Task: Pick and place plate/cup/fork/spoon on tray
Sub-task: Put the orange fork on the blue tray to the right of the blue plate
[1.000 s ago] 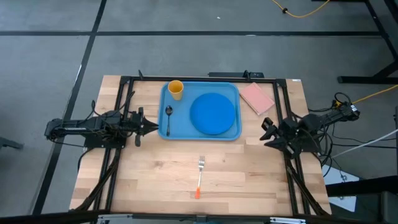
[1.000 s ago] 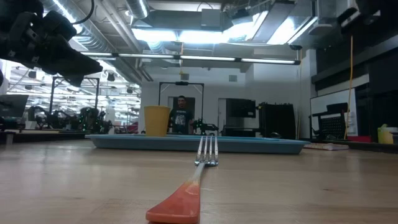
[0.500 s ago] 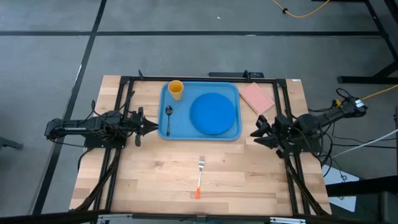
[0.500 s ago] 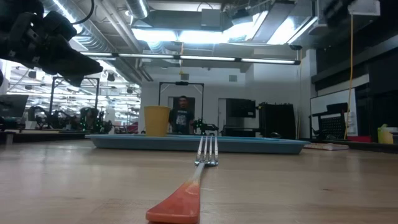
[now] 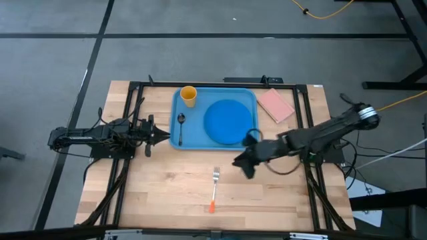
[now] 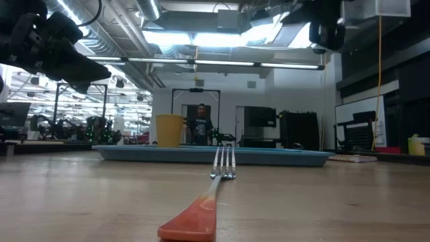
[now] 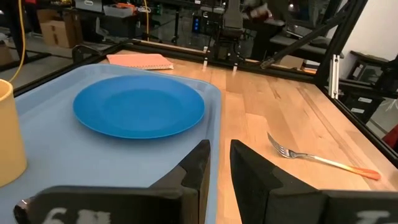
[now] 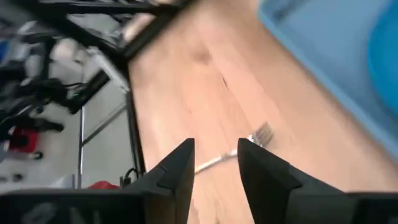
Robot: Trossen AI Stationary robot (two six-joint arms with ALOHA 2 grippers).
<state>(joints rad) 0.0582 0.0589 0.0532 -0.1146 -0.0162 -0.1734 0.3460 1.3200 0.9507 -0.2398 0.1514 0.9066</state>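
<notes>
The blue tray (image 5: 181,141) lies at the table's far middle. On it are the blue plate (image 5: 229,122), the yellow cup (image 5: 189,95) and the dark spoon (image 5: 180,127). The fork (image 5: 214,190) lies flat on the bare wood near the front, orange handle toward the near edge. My right gripper (image 5: 241,163) hovers open just right of and beyond the fork's tines; the fork shows past its fingers (image 8: 249,142). My left gripper (image 5: 157,135) waits at the tray's left edge, its fingers a narrow gap apart (image 7: 217,165).
A pink pad (image 5: 275,105) lies right of the tray. A black frame (image 5: 200,84) runs along the table's far edge and down both sides. Bare wood surrounds the fork. A person (image 6: 201,124) stands in the room far behind the table.
My right gripper has swung from the table's right edge toward the left and near, over the wood between tray and fork, its arm stretched out. Nothing on the table has moved.
</notes>
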